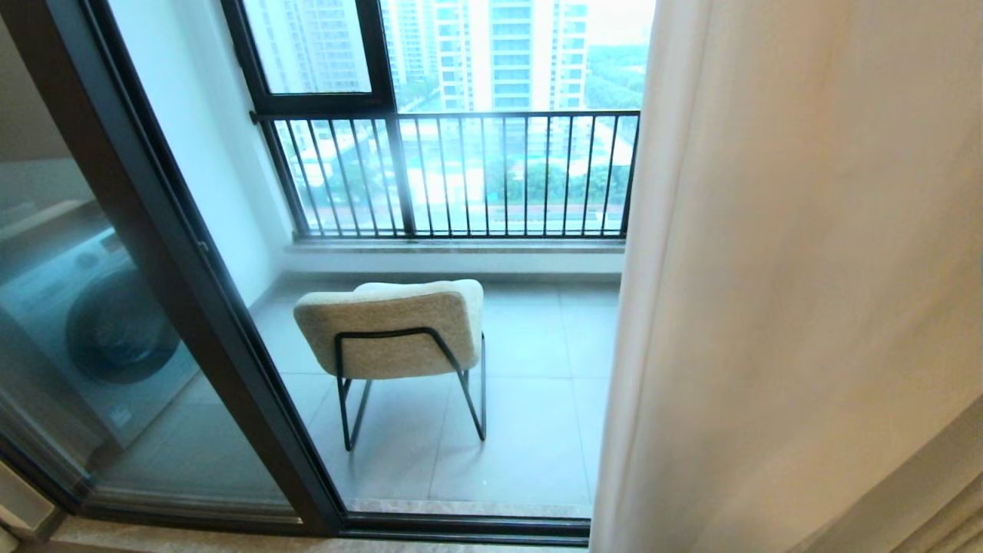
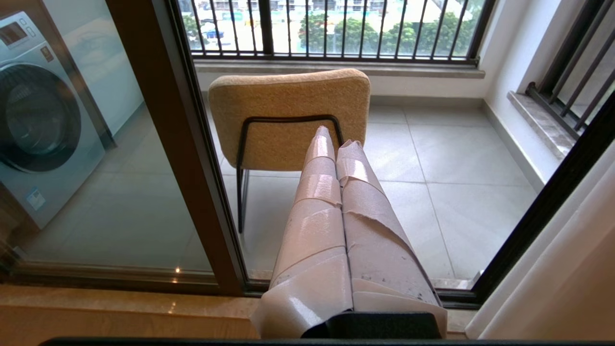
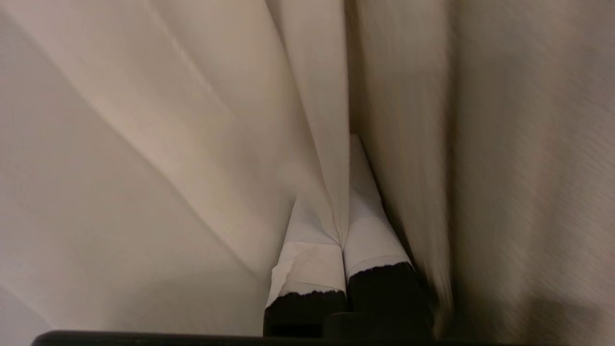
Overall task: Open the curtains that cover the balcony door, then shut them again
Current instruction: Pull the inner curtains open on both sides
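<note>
The cream curtains [image 1: 806, 269] hang bunched at the right of the head view. They leave the balcony door [image 1: 192, 292], glass in a dark frame, uncovered at left and centre. Neither arm shows in the head view. In the right wrist view my right gripper [image 3: 345, 166] is shut on a fold of the curtains [image 3: 168, 144], with fabric pinched between its taped fingers [image 3: 370, 235] and folds all around. My left gripper [image 2: 336, 139] is shut on nothing and points through the open doorway at the chair. The curtains' edge [image 2: 567, 269] hangs beside it.
On the balcony beyond the glass stands a beige chair [image 1: 392, 330] with black metal legs. A washing machine [image 1: 107, 330] sits behind the left pane. An outer window with black railing bars [image 1: 461, 177] closes the far side. A stone sill [image 2: 120, 302] runs below the door.
</note>
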Tool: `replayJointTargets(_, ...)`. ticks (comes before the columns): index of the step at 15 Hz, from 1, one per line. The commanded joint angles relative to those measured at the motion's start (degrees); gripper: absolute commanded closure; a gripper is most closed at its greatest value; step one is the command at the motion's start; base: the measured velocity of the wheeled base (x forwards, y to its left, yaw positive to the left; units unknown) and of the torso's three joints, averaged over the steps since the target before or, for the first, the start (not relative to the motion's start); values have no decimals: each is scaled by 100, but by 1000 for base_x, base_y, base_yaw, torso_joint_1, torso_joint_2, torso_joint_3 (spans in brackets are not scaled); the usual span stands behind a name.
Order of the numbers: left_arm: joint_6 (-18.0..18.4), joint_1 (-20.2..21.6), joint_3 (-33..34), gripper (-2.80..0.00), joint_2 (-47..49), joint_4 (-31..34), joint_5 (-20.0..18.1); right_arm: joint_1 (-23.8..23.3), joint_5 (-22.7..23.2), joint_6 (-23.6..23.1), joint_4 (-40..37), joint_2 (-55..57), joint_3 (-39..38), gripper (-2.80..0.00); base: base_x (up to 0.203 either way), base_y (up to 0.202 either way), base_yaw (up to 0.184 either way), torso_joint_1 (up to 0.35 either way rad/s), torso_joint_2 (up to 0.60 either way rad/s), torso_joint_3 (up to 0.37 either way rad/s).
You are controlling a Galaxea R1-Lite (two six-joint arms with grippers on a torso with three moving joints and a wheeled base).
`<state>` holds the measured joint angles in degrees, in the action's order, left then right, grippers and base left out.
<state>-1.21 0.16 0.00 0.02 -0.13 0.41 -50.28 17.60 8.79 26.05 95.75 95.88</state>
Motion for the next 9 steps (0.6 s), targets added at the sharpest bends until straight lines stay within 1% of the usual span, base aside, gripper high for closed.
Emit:
replayJointTargets(1, -2, 2, 0, 0, 4, -4, 3, -449, 6, 8, 76, 520, 189, 0, 0, 0, 0, 0, 0, 0)
replayJointTargets(5, -2, 2, 0, 0, -2, -4, 3, -916, 6, 8, 406, 993, 402, 0, 0, 0, 0, 0, 0, 0)
replayJointTargets(8, -2, 2, 0, 0, -2, -4, 3, -1063, 40, 9, 577, 1130, 380, 0, 0, 0, 0, 0, 0, 0)
replayJointTargets(9, -2, 2, 0, 0, -2, -4, 3, -1091, 129, 0, 585, 1130, 362, 0, 0, 0, 0, 0, 0, 0)
